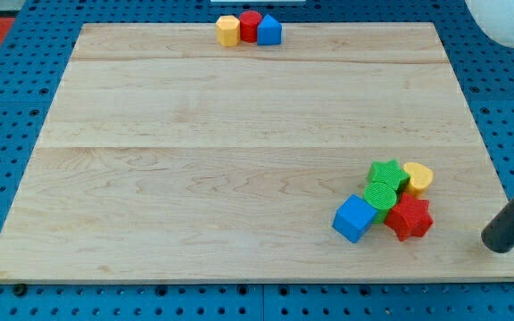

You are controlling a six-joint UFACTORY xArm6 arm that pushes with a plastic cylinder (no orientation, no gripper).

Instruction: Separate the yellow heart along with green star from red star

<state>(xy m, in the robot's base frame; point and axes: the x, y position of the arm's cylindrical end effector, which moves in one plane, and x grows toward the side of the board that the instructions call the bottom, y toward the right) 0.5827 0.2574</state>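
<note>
Near the desk (239, 134)'s right near corner, the yellow heart (418, 176) touches the green star (387, 174), the red star (409, 218) just nearer. Light, rigid, probably slippery blocks: push their near faces. My tip (493, 242) sits right of them; no fingers exist.

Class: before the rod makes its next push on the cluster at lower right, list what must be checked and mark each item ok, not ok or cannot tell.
1. My tip in view: ok, right of the cluster, apart from it.
2. Red star found: ok, at the cluster's bottom right.
3. Green star beside yellow heart: ok, touching.
4. Both already clear of red star: not ok, packed close.
5. Green cylinder and blue cube out of the way: not ok, in the cluster.
6. Tip touching board: cannot tell.
</note>
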